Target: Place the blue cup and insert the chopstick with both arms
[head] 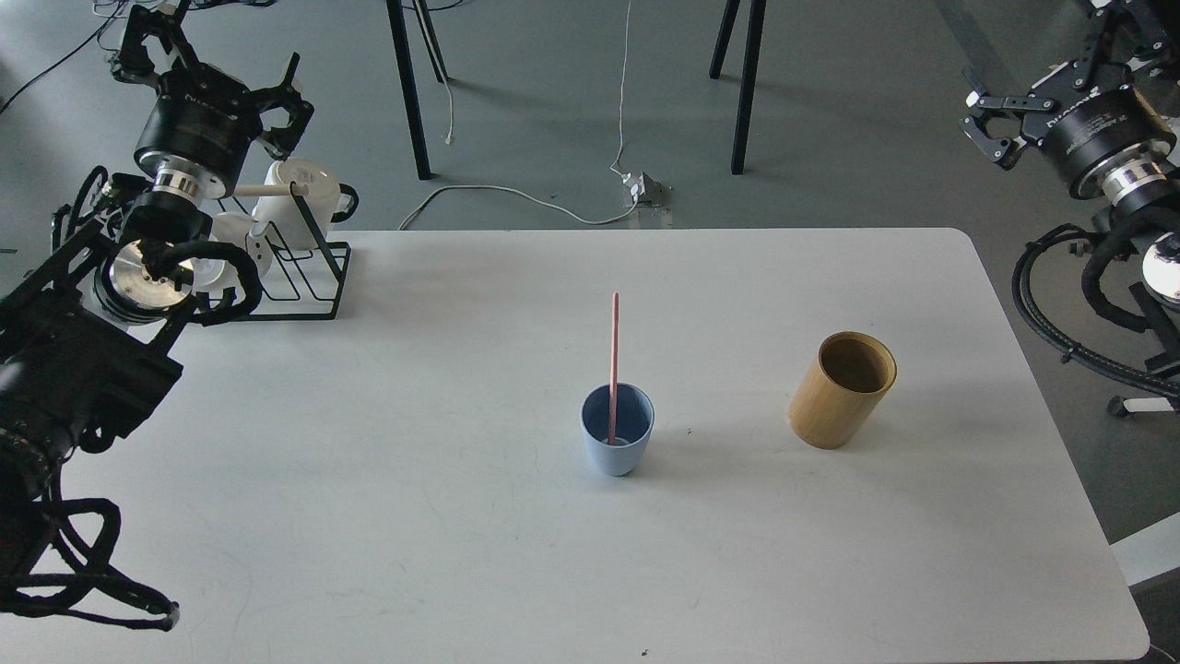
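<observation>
The blue cup [617, 443] stands upright on the white table [415, 480], a little right of its middle. The pink chopstick [614, 350] stands in the cup, leaning on its far rim, with about half its length above the rim. My left gripper [217, 74] is raised at the far left, above the mug rack, open and empty. My right gripper [1037, 83] is raised at the far right, beyond the table's edge, open and empty. Both are far from the cup.
A tan wooden cylindrical holder [843, 392] stands right of the cup, empty. A black wire rack [309, 267] with white mugs [304, 189] and a pale wooden rod sits at the back left corner. Chair legs and cables lie on the floor behind.
</observation>
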Robot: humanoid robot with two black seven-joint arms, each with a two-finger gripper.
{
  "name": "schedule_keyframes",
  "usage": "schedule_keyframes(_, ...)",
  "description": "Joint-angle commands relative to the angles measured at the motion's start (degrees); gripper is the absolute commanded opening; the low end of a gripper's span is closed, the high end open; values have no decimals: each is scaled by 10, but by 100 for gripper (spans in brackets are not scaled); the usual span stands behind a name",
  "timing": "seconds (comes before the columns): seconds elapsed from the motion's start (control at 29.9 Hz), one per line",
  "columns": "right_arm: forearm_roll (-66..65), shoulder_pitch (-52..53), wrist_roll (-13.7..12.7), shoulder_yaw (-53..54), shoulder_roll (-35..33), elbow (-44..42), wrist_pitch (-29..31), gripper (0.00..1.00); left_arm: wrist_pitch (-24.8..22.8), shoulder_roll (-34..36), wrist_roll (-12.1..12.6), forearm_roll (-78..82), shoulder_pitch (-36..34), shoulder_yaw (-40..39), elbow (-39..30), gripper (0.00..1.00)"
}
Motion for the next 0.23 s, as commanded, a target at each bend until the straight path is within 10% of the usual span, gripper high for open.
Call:
schedule_keyframes(0.0,10,-8,1,1,9,-9,2,100,0,-3,0,0,1,0,0,100)
schedule_keyframes(0.2,10,-8,3,0,11,-7,2,100,0,-1,0,-2,6,-4,0,100)
